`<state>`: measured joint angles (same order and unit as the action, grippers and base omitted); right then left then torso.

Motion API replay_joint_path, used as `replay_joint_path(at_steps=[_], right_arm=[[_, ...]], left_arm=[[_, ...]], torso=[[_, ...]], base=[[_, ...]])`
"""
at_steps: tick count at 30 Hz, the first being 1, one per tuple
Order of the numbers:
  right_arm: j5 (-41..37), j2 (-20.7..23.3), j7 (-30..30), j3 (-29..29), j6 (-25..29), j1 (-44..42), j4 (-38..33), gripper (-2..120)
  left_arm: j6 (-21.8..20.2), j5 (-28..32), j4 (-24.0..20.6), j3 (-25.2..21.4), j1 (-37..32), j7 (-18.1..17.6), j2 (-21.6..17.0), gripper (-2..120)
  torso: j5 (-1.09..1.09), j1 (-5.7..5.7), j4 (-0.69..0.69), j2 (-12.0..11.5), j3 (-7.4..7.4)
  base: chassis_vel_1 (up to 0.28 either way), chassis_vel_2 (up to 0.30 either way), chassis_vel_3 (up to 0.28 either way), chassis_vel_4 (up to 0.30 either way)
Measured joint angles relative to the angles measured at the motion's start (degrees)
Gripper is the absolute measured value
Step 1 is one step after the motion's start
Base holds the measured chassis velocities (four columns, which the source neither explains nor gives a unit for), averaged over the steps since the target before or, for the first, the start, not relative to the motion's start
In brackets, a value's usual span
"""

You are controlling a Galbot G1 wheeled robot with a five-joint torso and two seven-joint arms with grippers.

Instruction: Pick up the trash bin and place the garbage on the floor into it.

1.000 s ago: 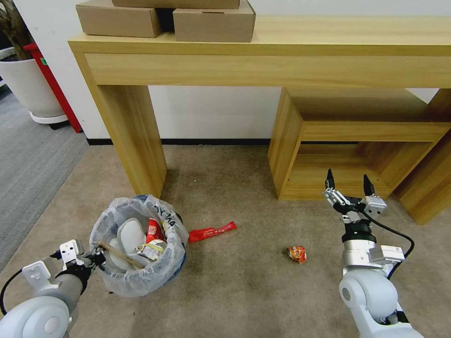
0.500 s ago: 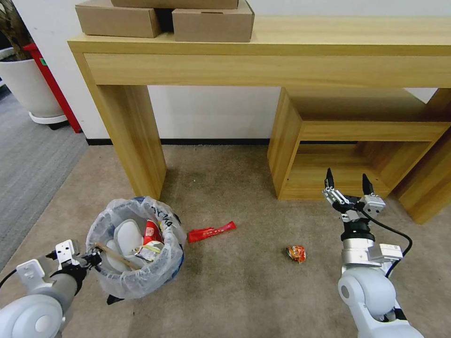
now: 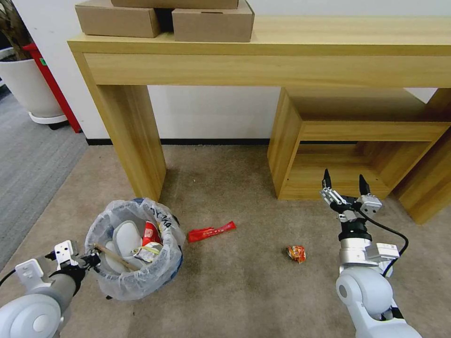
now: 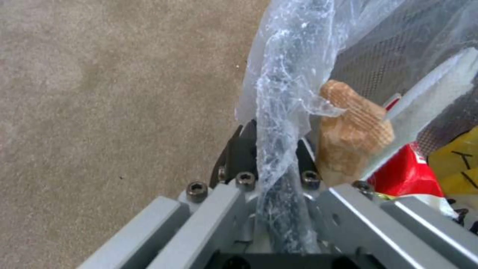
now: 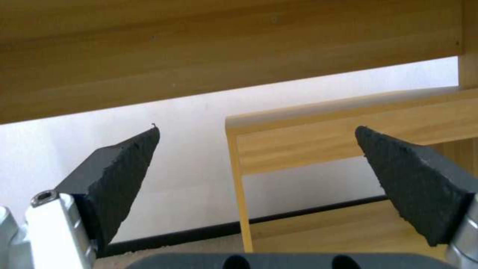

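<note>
You're in an office corner: a wood console table [image 3: 263, 49], cardboard boxes [image 3: 164, 18] (stacked on it), carpeted floor [image 3: 235, 197].

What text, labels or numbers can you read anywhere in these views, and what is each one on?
None can be read for certain.
Black handwritten marks on the trash bin liner: too blurred to quote.
Pale print on the red wrapper on the floor: too small.
Print on the crumpled orange wrapper: illegible.
Black strokes on a yellow packet inside the bin: only fragments.
</note>
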<state>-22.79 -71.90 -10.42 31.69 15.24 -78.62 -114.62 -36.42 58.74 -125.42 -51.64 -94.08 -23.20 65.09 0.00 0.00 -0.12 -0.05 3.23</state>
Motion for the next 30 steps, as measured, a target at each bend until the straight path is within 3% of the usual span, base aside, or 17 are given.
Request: replay_joint_path(at_steps=[30], right_arm=[[1.93,-0.93,0.20,0.16,0.60,0.36,1.88,100]], left_arm=[[0.60,-0.23,0.68,-0.01,0.41,0.30,0.50,1]], torso=[[0.00,0.00,0.00,0.00,0.00]], base=[[0.000,0.000,0.000,0.000]])
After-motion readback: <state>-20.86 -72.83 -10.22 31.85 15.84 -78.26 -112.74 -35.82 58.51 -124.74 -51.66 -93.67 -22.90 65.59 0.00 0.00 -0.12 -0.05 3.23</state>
